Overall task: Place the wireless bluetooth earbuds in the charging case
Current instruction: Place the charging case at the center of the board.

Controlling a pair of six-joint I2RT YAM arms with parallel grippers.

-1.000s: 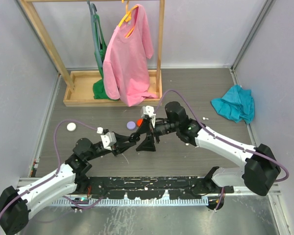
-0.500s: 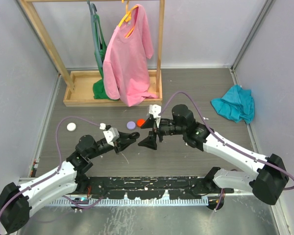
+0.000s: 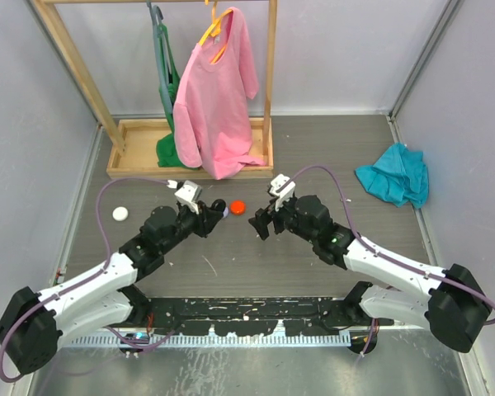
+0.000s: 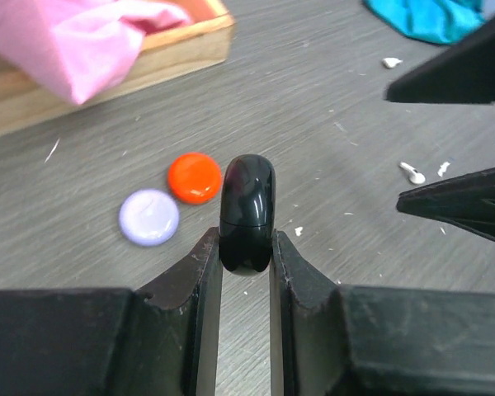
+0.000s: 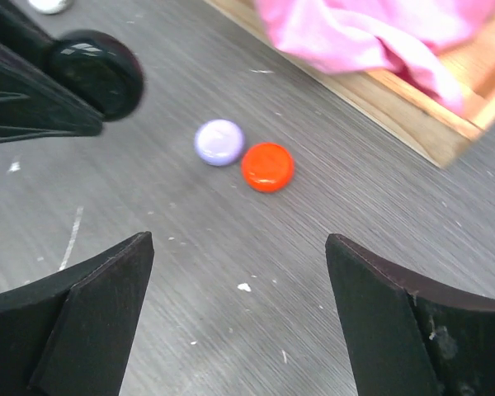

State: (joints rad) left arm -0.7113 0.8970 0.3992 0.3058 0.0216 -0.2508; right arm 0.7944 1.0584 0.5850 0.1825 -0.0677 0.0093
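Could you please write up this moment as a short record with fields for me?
Left pincer: shut on the black case, gripped across its flat faces
Right pincer: open, empty
Red case: lying on the table beside the lilac case
White earbud: loose on the table, not in any case

Four round cases point(image 4: 196, 177) — two white earbuds point(image 4: 412, 172)

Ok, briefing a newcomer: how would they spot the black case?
Find the wooden rack with the pink shirt. In front of it, the left claw grips the black case on edge. The red case and lilac case near it lie flat on the table; it alone is glossy black.
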